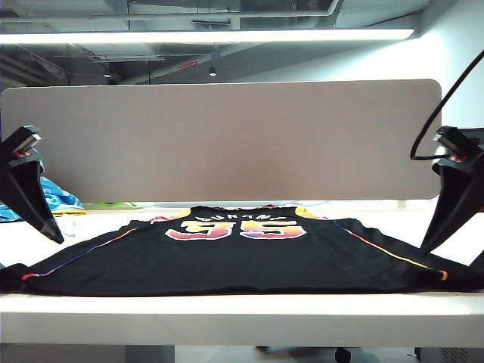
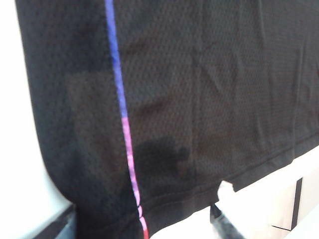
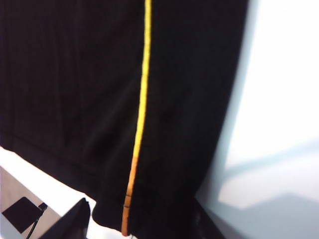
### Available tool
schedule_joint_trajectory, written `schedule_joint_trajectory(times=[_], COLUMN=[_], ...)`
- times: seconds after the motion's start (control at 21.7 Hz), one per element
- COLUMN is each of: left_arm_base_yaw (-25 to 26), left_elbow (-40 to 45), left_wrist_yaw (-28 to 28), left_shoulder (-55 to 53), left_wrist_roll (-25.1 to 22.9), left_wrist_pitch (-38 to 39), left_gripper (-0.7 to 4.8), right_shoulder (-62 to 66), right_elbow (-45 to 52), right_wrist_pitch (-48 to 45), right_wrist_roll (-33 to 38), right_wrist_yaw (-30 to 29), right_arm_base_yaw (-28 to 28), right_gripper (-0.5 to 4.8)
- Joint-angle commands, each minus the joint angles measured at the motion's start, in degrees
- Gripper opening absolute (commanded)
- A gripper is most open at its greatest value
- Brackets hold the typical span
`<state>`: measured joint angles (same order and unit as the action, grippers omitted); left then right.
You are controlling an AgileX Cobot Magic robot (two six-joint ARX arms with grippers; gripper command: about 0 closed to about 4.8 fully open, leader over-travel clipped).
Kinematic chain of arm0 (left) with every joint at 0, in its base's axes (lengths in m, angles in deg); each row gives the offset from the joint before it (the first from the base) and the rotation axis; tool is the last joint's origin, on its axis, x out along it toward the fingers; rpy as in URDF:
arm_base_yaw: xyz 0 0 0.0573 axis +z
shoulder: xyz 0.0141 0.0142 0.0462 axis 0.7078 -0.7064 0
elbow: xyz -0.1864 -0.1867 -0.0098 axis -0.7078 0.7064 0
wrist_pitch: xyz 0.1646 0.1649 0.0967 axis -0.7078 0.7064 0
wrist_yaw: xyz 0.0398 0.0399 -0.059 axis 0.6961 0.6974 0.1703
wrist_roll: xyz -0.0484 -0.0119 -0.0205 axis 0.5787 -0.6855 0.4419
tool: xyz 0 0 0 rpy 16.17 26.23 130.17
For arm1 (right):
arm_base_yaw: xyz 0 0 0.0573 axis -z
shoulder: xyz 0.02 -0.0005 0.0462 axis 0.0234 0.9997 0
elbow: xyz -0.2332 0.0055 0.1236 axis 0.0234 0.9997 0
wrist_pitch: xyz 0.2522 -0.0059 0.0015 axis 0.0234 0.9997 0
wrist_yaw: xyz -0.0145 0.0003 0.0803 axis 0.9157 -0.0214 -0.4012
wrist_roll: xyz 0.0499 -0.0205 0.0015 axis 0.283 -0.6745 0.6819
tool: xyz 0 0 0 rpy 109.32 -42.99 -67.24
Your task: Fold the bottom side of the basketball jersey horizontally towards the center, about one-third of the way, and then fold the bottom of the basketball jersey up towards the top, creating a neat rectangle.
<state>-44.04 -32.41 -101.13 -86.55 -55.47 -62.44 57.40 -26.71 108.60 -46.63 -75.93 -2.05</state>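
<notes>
The black basketball jersey point(image 1: 242, 261) lies flat on the white table point(image 1: 242, 314), its gradient 35 at the far side and its hem toward the front edge. My left gripper point(image 1: 54, 233) hangs over the jersey's left side near the purple-pink stripe point(image 2: 124, 139). In the left wrist view the gripper point(image 2: 142, 226) is open, with the hem corner lying between its spread fingers point(image 2: 227, 221). My right gripper point(image 1: 429, 242) hangs over the right side. In its wrist view the gripper point(image 3: 139, 224) is also open, astride the yellow-orange stripe point(image 3: 142, 109) and the hem corner, with both dark fingers point(image 3: 72, 224) showing.
A beige partition point(image 1: 227, 136) stands behind the table. A light blue patterned cloth point(image 1: 60, 200) lies at the back left, behind my left arm. The table's front edge point(image 1: 242, 296) runs just below the hem, and a black cable point(image 1: 446, 98) loops above my right arm.
</notes>
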Motion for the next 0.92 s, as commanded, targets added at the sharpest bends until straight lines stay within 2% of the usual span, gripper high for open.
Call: schedule_joint_trajectory(times=[0.05,0.18,0.23,0.28,0.51,0.55,0.74,0.92], left_arm_base_yaw=[-0.2,-0.2,-0.2,-0.2,-0.2,-0.2,-0.2,-0.4], left_elbow=[1.0,1.0,1.0,1.0,1.0,1.0,1.0,1.1], left_wrist_yaw=[2.5,0.5,0.4,0.3,0.0,-0.2,-1.1,-0.3], left_shoulder=[-1.0,-1.0,-1.0,-1.0,-1.0,-1.0,-0.2,5.4], left_wrist_roll=[-0.4,-1.4,-1.4,-1.4,-2.9,-3.2,-4.0,-7.9], left_wrist_pitch=[2.6,2.6,2.6,2.5,0.5,0.3,2.6,13.1], left_gripper=[3.29,2.36,2.03,1.96,0.33,-0.01,-0.06,-0.06], right_shoulder=[0.6,0.6,0.6,0.6,0.6,0.6,-1.2,-9.0], right_elbow=[0.7,0.7,0.7,0.7,0.7,0.7,0.7,0.7], right_wrist_pitch=[1.1,1.1,1.0,0.9,-1.0,-1.2,1.9,10.4], right_wrist_roll=[0.6,0.7,0.7,0.7,1.1,1.1,0.0,-1.0], right_wrist_yaw=[1.9,2.0,2.2,2.2,1.9,1.9,0.6,2.5], right_arm_base_yaw=[-0.6,-0.6,-0.6,-0.6,-0.6,-0.6,-0.8,-3.1], right_gripper=[2.69,2.63,2.35,2.16,0.29,0.06,-0.06,-0.06])
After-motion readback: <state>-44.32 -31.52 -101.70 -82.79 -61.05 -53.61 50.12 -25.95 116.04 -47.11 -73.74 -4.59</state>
